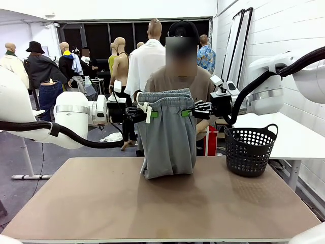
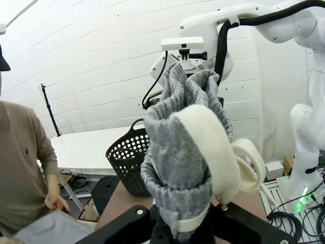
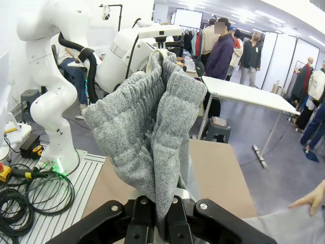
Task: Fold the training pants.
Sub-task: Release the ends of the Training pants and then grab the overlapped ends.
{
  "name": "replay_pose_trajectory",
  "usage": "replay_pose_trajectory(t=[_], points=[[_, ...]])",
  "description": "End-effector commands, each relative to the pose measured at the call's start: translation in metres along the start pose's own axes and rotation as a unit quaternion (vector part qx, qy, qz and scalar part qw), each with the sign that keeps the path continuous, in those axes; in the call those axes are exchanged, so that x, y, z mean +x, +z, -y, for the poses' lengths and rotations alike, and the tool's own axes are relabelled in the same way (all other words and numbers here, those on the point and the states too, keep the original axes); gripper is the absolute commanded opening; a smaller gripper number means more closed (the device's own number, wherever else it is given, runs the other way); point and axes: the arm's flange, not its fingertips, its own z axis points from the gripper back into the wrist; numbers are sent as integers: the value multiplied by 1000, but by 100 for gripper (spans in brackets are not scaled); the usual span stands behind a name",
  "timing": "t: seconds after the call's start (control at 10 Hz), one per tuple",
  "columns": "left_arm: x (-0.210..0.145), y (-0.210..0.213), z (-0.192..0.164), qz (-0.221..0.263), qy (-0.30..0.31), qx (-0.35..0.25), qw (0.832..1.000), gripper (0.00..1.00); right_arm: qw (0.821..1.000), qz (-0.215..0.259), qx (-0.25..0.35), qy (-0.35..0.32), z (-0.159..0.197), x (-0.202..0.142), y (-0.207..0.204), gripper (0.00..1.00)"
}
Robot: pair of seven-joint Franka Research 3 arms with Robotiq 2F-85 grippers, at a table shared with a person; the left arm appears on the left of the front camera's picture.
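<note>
Pants point(image 1: 170, 140) hanging, lower end on table point(image 1: 101, 203); left gripper point(image 1: 151, 114), right gripper point(image 1: 188, 113): both pinching waistband point(image 1: 165, 96)

So the training pants point(image 1: 167, 137) hang between my left gripper point(image 1: 151, 114) and right gripper point(image 1: 188, 113), bottom end resting on the table point(image 1: 152, 208) below them. The basket point(image 1: 250, 150) sits on the table, below and right of my right gripper. A person point(image 1: 203, 84) stands just behind the pants.
</note>
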Motion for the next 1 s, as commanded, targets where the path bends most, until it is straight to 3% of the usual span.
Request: replay_pose_trajectory(t=[0.0, 0.9], points=[[2, 0, 1, 6, -8, 4, 1000, 0, 1000, 0, 2, 0, -1, 0, -1, 0], [2, 0, 1, 6, -8, 4, 1000, 0, 1000, 0, 2, 0, -1, 0, -1, 0]])
